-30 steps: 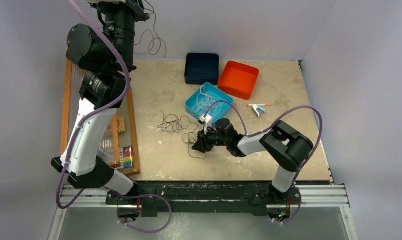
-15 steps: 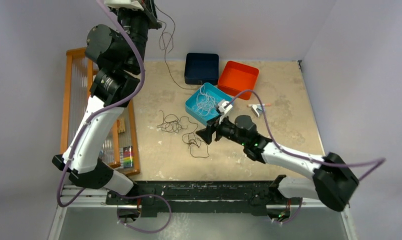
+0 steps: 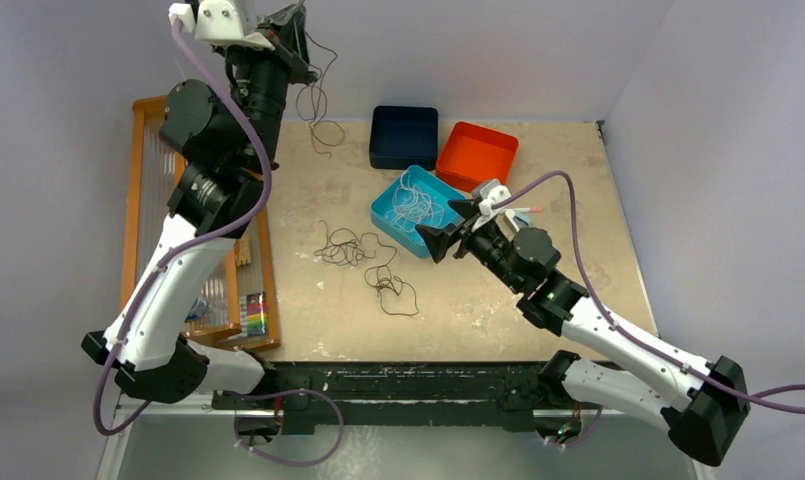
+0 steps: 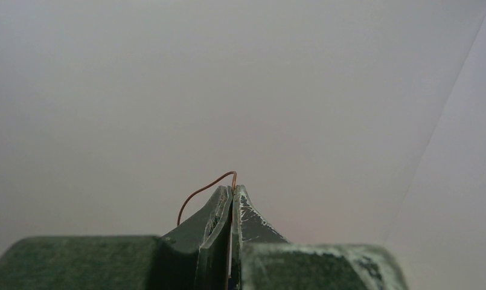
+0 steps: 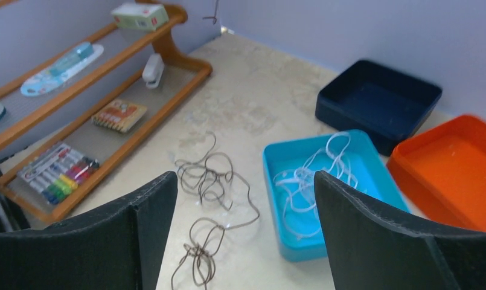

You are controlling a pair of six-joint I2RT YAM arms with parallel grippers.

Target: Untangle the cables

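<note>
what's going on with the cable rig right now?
The left gripper, raised high, is shut on one dark cable that dangles near the far edge of the table. The right gripper hovers open and empty to the right of the dark tangle lying on the table. The blue tray holds white cables. Untangling isn't finished.

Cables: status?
Left gripper shut on dark cable, raised high. Right gripper open, empty. Dark tangle on table, white cables in blue tray. Nothing blocking.
</note>
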